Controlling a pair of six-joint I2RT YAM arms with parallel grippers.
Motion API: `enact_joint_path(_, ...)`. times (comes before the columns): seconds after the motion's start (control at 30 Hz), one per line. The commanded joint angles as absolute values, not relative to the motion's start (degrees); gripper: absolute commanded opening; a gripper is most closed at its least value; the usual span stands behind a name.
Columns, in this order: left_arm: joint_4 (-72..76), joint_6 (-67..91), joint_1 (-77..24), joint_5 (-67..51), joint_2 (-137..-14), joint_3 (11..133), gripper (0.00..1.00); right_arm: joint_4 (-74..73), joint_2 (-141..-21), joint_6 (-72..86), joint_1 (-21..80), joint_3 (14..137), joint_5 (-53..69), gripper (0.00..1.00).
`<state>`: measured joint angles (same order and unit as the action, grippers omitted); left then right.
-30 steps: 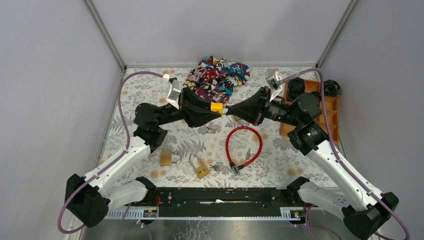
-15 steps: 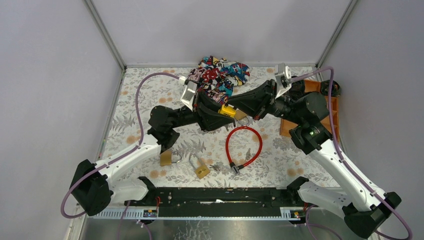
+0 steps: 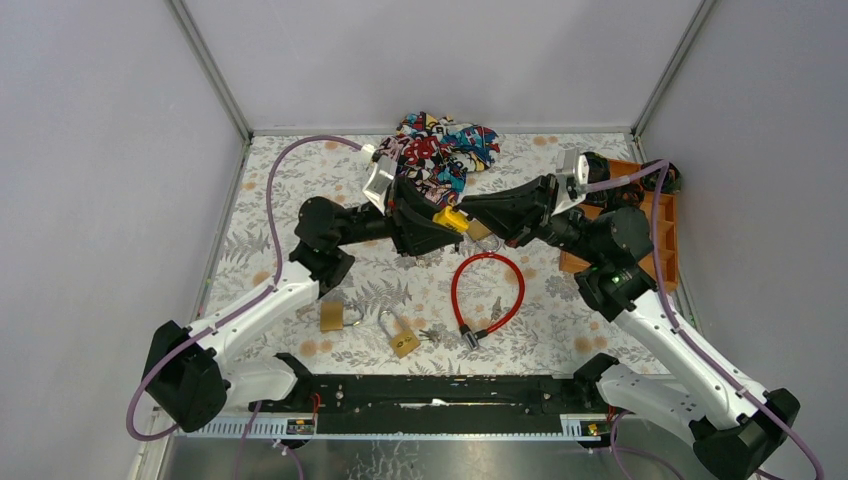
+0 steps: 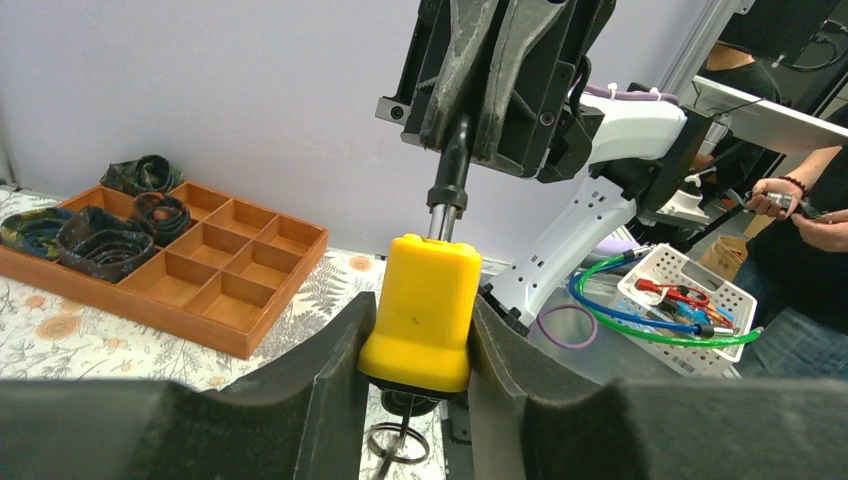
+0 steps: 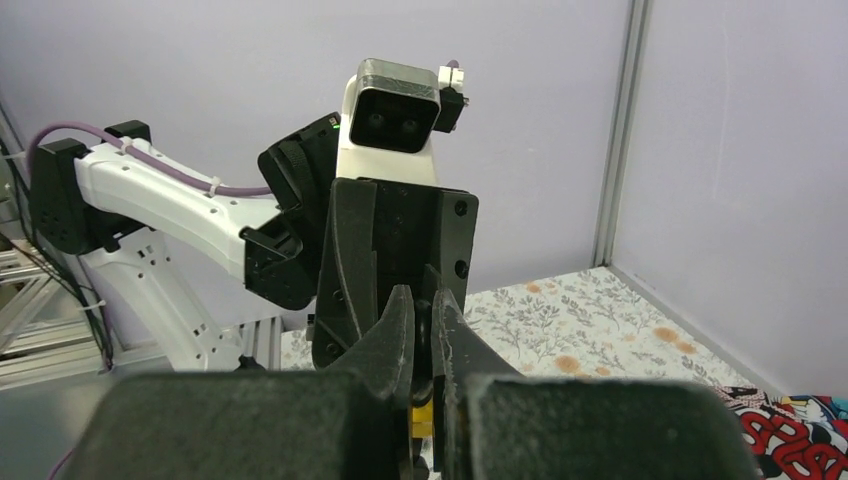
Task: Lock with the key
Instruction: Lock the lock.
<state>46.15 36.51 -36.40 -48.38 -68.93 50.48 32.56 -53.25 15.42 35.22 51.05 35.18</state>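
Arms: the left arm [image 3: 260,305] has swung its elbow in toward the middle over the last second, and the right arm [image 3: 665,330] has dropped its wrist lower. They still meet nose to nose above the table.
Grippers: the left gripper [image 3: 440,222] stays clenched on the lock. The right gripper [image 3: 478,222] is pinched on the lock's shackle, its fingers [image 5: 395,325] almost touching.
Lock: the yellow lock [image 4: 425,310] is off the table, wedged between the left fingers [image 4: 320,390]. It has drifted a little to the right with the arms.
Shackle: a dark-collared metal shaft [image 4: 440,215] runs from the right gripper into the end of the lock. I take it for the lock's shackle.
Meaning: the pair moved together without parting, so the right gripper looks to be working the shackle. Whether it has turned I cannot tell.
Room: plain grey walls [image 3: 120,200] on three sides. Past the rig, the left wrist view shows a person [image 4: 800,200] and a white basket [image 4: 680,300] of cables.
Table: a floral cover [image 3: 300,180].
Tray: an orange divided tray [image 3: 668,250] at the right edge, with dark coils in it.
Cloth: a bright patterned cloth [image 3: 440,150] at the far side.
Cable lock: a red loop [image 3: 488,290] below the grippers.
Padlocks: two brass ones [image 3: 333,316] [image 3: 403,338] near the bases.
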Motion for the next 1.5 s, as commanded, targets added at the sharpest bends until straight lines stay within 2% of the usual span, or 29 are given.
enact_joint_path(0.0, 61.8, 35.4, -34.7, -40.8, -67.0, 58.8, 0.0, 21.6, -56.4, 15.3, 36.7, 43.5, 41.7, 0.0)
enact_joint_path(0.23, 51.5, 33.5, -26.2, -47.3, -67.1, 61.6, 0.0, 3.4, -54.2, 6.0, 36.8, 46.7, 42.1, 0.0)
enact_joint_path(0.4, 44.2, 32.3, -24.9, -51.0, -66.1, 61.8, 0.0, 3.2, -55.0, 6.3, 36.8, 49.3, 43.4, 0.0)
enact_joint_path(0.5, 44.1, 33.9, -25.6, -51.1, -66.1, 61.0, 0.0, 6.7, -55.8, 7.7, 36.8, 50.5, 44.1, 0.0)
enact_joint_path(0.77, 27.2, 28.6, -32.3, -50.2, -66.2, 56.2, 0.0, 28.7, -55.5, 22.6, 36.8, 50.4, 41.4, 0.0)
enact_joint_path(0.97, 27.5, 25.6, -39.5, -48.9, -68.8, 57.9, 0.0, 29.6, -58.4, 22.5, 36.8, 49.1, 42.5, 0.0)
enact_joint_path(1.23, 21.2, 24.9, -40.5, -52.1, -74.7, 63.1, 0.0, 39.5, -61.8, 26.2, 37.3, 47.5, 43.7, 0.0)
enact_joint_path(1.47, 23.8, 29.0, -41.1, -51.6, -75.6, 55.4, 0.0, 47.7, -60.6, 31.9, 36.1, 50.0, 45.3, 0.0)
